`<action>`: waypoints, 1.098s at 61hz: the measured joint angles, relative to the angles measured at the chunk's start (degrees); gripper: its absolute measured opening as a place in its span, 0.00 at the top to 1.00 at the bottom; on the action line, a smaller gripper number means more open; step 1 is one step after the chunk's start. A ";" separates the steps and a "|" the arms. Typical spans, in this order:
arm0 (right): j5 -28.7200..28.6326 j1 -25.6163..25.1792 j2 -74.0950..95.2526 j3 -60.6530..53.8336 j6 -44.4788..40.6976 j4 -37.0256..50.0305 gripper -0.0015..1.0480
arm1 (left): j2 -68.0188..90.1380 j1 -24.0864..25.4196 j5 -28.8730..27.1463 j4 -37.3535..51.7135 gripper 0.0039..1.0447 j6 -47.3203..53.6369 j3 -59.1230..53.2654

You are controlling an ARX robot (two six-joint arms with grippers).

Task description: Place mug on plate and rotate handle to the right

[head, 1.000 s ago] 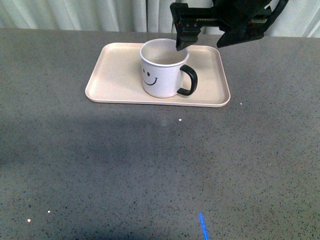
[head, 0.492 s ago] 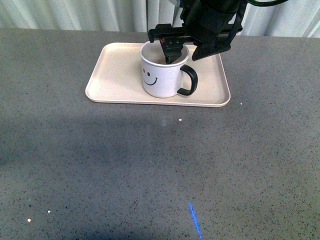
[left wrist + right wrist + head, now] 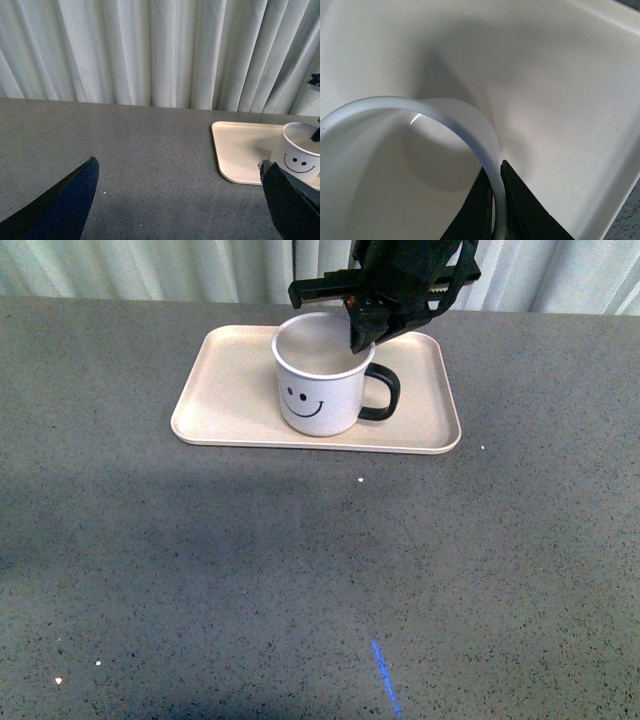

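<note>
1. White mug (image 3: 318, 390) stands on the beige plate (image 3: 225, 390), near its middle.
2. My right hand (image 3: 362, 335) pinches the mug's rim from above, one finger inside and one outside, close to the handle side.
3. Its black handle (image 3: 385, 395) points to the right of the mug, so I judge only a small turn is left, if any.
4. My left hand (image 3: 177, 167) is open and well apart from the mug.

Dark grey speckled desk (image 3: 300, 570); only a flat pale beige-pink rectangular tray (image 3: 230, 390) sits directly on it, near far edge.

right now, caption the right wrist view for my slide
Right gripper pinches the mug at its rim, one finger inside, plate beneath.
</note>
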 joint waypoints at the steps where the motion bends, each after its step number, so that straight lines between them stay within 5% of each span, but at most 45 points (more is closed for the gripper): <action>1: -0.15 -0.15 0.00 0.39 -0.52 -0.33 0.98 | 0.00 0.00 0.00 0.00 0.09 0.00 0.00; 30: -7.23 -5.42 2.58 7.69 -19.43 -6.14 0.98 | 0.00 0.00 0.00 0.00 0.09 0.00 0.00; 67: -9.92 -4.66 6.56 12.04 -29.90 -10.47 0.94 | 0.00 0.00 0.00 0.00 0.09 0.00 0.00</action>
